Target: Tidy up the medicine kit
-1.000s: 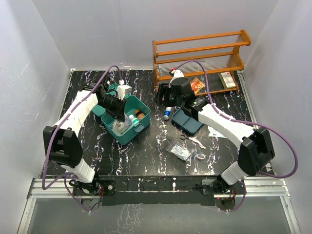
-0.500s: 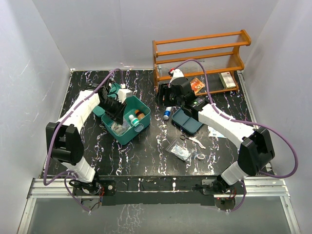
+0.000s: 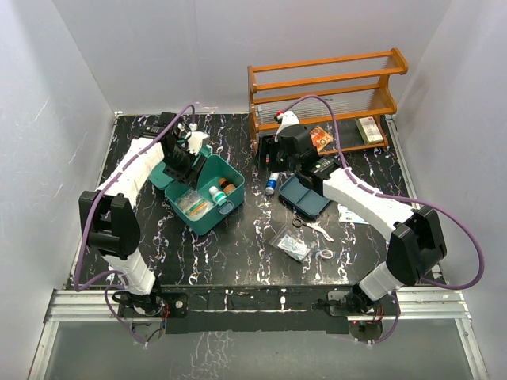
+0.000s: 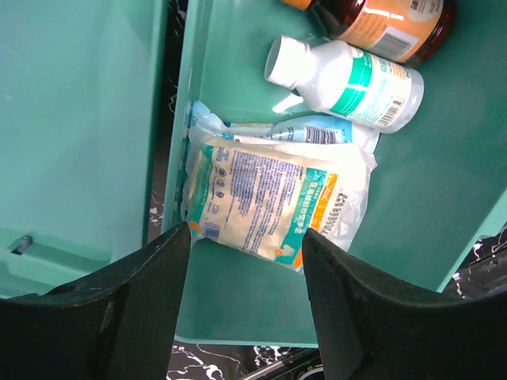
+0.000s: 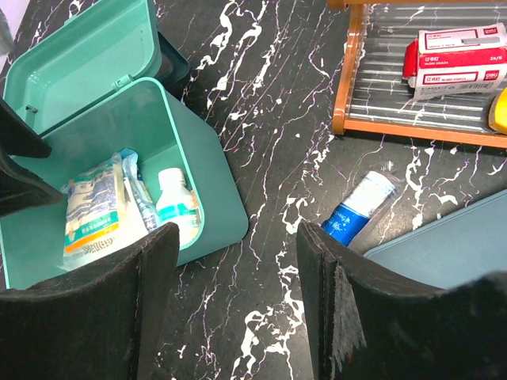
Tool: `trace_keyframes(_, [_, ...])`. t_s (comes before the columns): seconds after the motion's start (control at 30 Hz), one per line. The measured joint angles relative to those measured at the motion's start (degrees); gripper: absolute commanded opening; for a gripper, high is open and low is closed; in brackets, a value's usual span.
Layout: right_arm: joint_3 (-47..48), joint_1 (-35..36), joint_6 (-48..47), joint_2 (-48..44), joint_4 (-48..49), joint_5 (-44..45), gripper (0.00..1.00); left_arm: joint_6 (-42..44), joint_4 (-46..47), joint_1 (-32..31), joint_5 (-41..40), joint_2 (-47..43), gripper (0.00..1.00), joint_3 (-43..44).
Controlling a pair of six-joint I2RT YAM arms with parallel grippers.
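Medicine kit sits on the left half of the tabletop, its lid swung back to the far left so the inside is reachable from above. Contents seen: a white bottle on its side, an amber jar just beside it, and a printed packet lying flat near the lid-side wall with a smaller packet partly under it. Left tool hangs over the packet, fingers spread wide, nothing between them; judged well placed to shift the contents or to pull away empty. Right tool is likewise spread wide and empty, over bare tabletop between the kit and a blue tube that lies just near of the wooden rack; the tube looks the likely next pick. Not yet in the kit: the tube, scissors and a clear bag, right of centre beside a dark blue tray. Task judged partly done.
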Motion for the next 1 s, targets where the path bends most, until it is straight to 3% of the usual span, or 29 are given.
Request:
trace_keyframes(0.17, [0.0,-0.2,0.1,0.0,0.0,0.2,0.59,-1.7,1.0,0.0,-1.6,-1.0,0.55,1.3])
trace_keyframes(0.47, [-2.1,-0.3,1.0,-1.8,0.0,2.4,0.58,-6.2,5.6,-1.7,2.5,-6.4,0.36,-5.5])
trace_keyframes(0.7, [-4.5,-0.3,2.2,-3.9,0.0,3.0,0.57,-12.9,7.7,-8.6,-5.3,-7.7,0.24,-12.3])
trace_keyframes(1.0, [-5.4,-0.3,2.5,-4.5,-0.2,3.5,0.57,-16.8,9.2,-8.2,-10.7,-7.0,0.22,-13.4])
